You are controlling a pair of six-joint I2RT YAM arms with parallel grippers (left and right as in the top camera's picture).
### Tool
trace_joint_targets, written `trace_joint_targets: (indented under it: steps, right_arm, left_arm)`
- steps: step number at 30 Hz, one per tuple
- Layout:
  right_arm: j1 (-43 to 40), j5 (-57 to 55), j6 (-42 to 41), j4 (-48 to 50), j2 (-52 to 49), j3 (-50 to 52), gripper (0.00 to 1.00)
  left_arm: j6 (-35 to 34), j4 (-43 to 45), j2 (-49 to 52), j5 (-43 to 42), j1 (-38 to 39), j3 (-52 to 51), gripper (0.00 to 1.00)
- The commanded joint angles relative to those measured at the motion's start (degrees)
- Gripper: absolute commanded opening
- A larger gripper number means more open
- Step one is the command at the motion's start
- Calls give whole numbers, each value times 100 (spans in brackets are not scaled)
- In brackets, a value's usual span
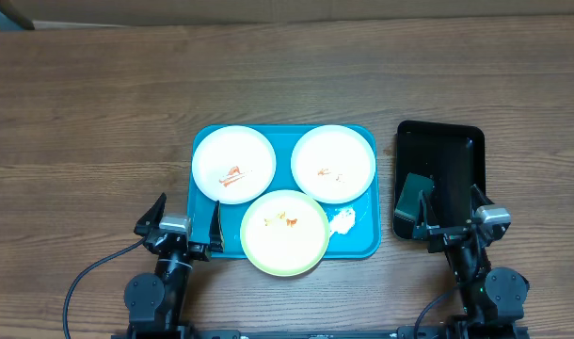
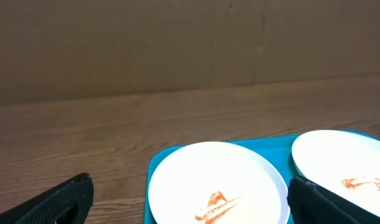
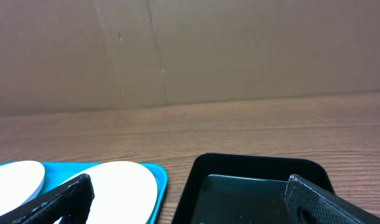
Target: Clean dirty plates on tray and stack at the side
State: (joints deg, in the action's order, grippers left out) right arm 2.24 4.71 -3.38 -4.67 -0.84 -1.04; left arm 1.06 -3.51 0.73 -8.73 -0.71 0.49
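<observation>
The turquoise tray [image 1: 204, 212] lies mid-table with three plates on it. A white plate [image 1: 233, 164] with an orange smear is at the back left. A second white plate [image 1: 333, 162] with small smears is at the back right. A yellow-green rimmed plate [image 1: 284, 232] sits at the front, overhanging the tray's front edge. My left gripper [image 1: 183, 222] is open and empty, raised at the tray's front left corner. My right gripper [image 1: 451, 216] is open and empty over the black tray's front. The left wrist view shows the back-left plate [image 2: 216, 186] between my fingers.
A glossy black tray [image 1: 440, 177] stands right of the turquoise tray, with a dark green sponge [image 1: 414, 194] in it. A crumpled white scrap [image 1: 342, 221] lies on the turquoise tray's front right. A cardboard wall runs behind the table.
</observation>
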Motion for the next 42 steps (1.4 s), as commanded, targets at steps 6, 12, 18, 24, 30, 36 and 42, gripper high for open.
trace_joint_targets:
  steps: [6,12,18,24,30,36,42]
  right_arm:
    - [-4,46,22,26,68,57,100]
    - [-4,98,20,28,68,57,100]
    - [-4,289,-326,66,66,55,100]
    - [-4,286,-872,-326,66,-160,100]
    - [-4,286,-890,-1239,-138,-863,100]
    - [-4,310,-1488,-2133,-852,-1812,100]
    - [-4,643,-1661,-2885,-1851,-2697,100]
  left_arm:
    - [-48,-11,-46,20,37,-22,100]
    - [-334,-13,-46,20,37,-17,100]
    - [-498,-553,-35,24,37,243,100]
    - [-494,-1469,267,37,35,1005,100]
    - [-566,-2177,1263,13,37,1917,100]
    - [-603,-3099,2680,-20,37,3185,100]
    - [-752,-4441,4033,-186,37,4518,100]
